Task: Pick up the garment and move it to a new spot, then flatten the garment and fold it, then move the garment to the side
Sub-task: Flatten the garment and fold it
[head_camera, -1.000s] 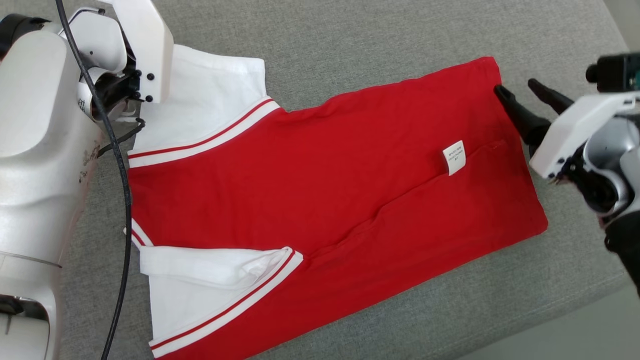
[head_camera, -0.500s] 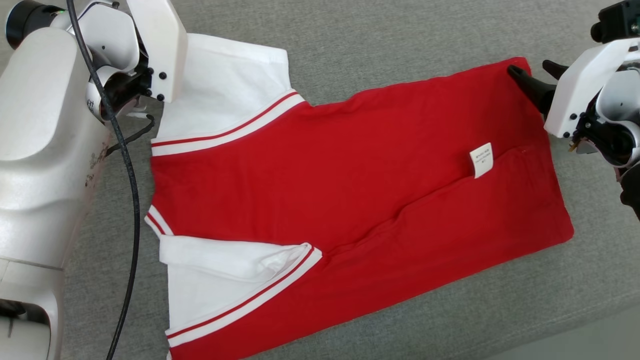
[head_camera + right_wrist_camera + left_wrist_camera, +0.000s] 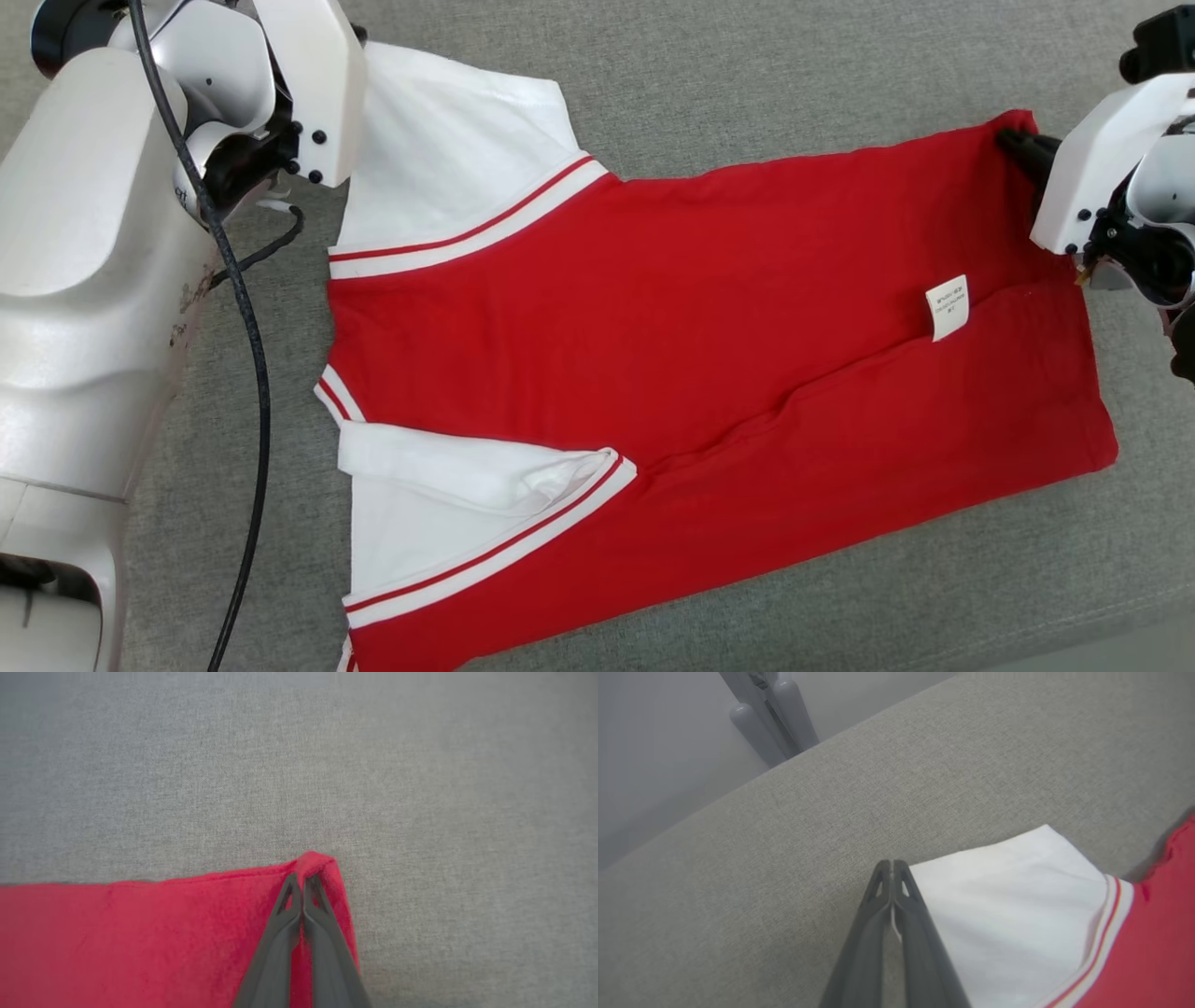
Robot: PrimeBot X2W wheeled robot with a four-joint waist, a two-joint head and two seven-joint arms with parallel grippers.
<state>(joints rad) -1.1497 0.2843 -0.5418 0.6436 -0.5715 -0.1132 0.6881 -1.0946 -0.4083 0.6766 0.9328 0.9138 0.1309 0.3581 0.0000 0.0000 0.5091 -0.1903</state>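
The garment [image 3: 700, 327] is a red shirt with white, red-striped sleeves, lying spread on the grey cushion [image 3: 747, 75]. A shallow fold runs across its lower half, beside a small white label [image 3: 948, 306]. My left gripper [image 3: 892, 864] is shut at the far sleeve's edge [image 3: 999, 896], and a sliver of white cloth shows between its fingers. In the head view its white wrist housing [image 3: 313, 93] covers that sleeve's corner. My right gripper [image 3: 302, 877] is shut on the red hem's far corner [image 3: 317, 861], which bunches up around the tips. Its dark fingers [image 3: 1022, 149] reach that same corner in the head view.
A black cable [image 3: 252, 373] hangs along my left arm, left of the shirt. The cushion's front edge [image 3: 1074, 644] runs near the lower right. Grey furniture legs [image 3: 775, 723] stand beyond the cushion's far edge in the left wrist view.
My right gripper came in to the hem's far corner and went from open to shut on it. The head camera has shifted, sliding the whole picture rightward.
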